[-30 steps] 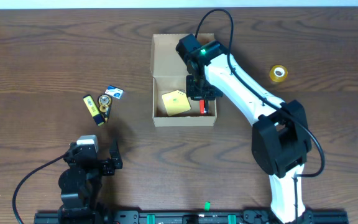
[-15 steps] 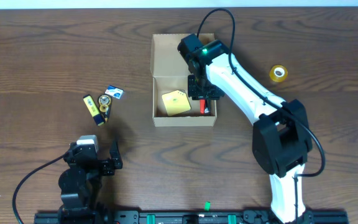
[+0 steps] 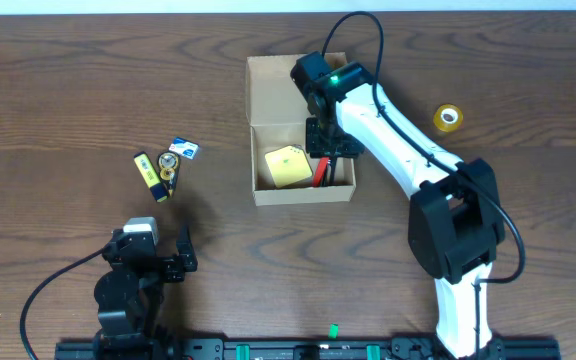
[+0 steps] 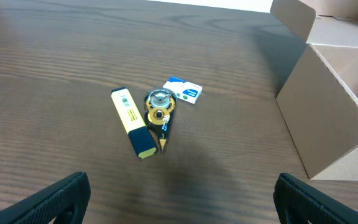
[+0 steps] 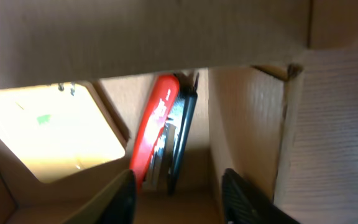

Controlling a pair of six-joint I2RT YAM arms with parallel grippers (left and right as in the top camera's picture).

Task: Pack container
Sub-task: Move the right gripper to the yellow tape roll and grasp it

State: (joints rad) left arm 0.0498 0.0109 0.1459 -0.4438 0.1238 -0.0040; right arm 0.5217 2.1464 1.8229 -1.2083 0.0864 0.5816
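PLACE: robotics lab bench | SHOWN BY: left arm (image 3: 133, 280) and right arm (image 3: 388, 130) on a rail (image 3: 268, 350) at 6 o'clock of a wood-grain table (image 3: 48, 80) | cable (image 3: 43, 290) looping at 7 o'clock | container (image 3: 273, 90) centre, tape roll (image 3: 448, 118) at 2 o'clock

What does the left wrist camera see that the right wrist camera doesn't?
Only the left wrist view: a yellow highlighter, a round tape dispenser and a small blue-and-white packet on the wooden table, plus the outside of the cardboard box. Only the right wrist view: the box's inside up close, with a yellow notepad and a red-and-black tool beside it. Both: the box, and each camera's own dark fingers, the left fingers and the right fingers.
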